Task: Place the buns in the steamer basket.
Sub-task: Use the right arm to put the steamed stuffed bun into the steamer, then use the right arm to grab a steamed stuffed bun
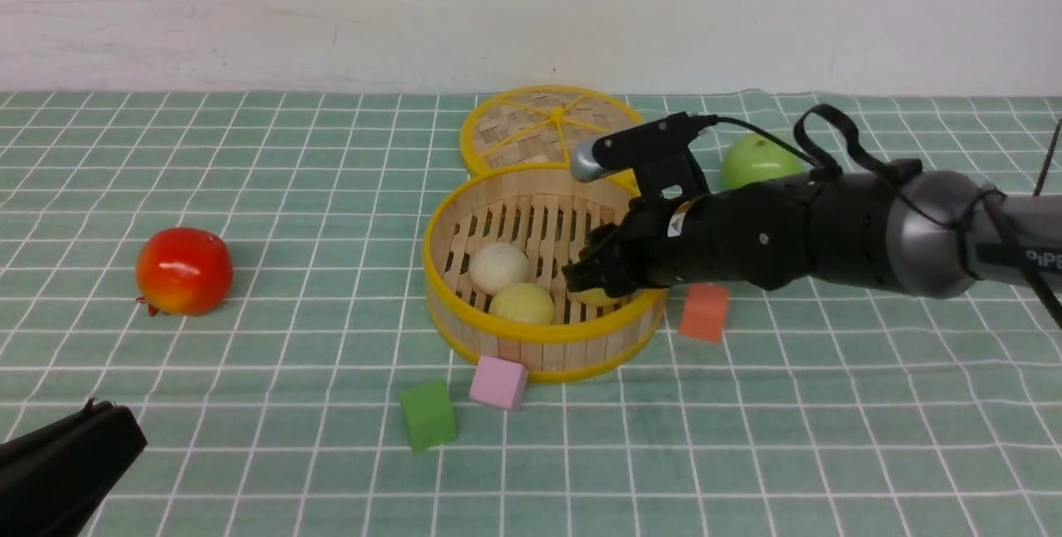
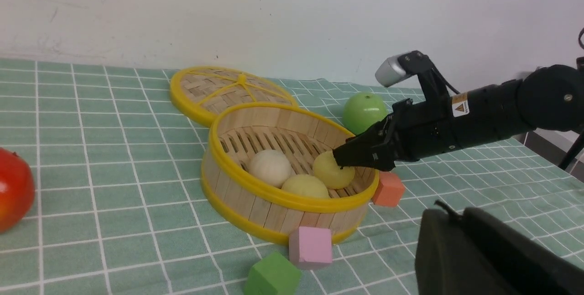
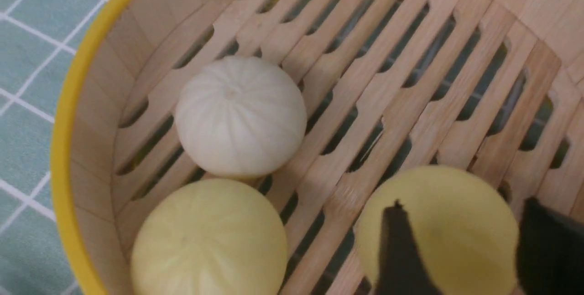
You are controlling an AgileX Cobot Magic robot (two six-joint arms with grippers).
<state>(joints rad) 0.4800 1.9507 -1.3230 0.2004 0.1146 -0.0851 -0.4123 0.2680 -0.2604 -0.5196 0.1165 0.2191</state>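
The steamer basket (image 1: 531, 336) (image 2: 219, 149) (image 3: 64, 117) stands mid-table. Three buns lie on its slatted floor: a cream-white one (image 1: 499, 266) (image 2: 270, 167) (image 3: 240, 115), a pale yellow one (image 1: 522, 303) (image 2: 305, 185) (image 3: 210, 235), and a second pale yellow one (image 1: 599, 298) (image 2: 332, 172) (image 3: 456, 231) by the right wall. My right gripper (image 1: 585, 275) (image 2: 340, 156) (image 3: 461, 204) reaches down into the basket, its jaws open and spread to either side of that second yellow bun, which rests on the slats. My left gripper (image 1: 112, 417) (image 2: 449, 210) hangs shut and empty at the near left.
The flat woven lid (image 1: 548, 126) lies behind the basket. A green apple (image 1: 759, 159) sits behind my right arm, a red fruit (image 1: 182, 270) far left. An orange cube (image 1: 703, 311) sits just off the basket's right side; pink (image 1: 498, 382) and green (image 1: 428, 414) cubes lie in front.
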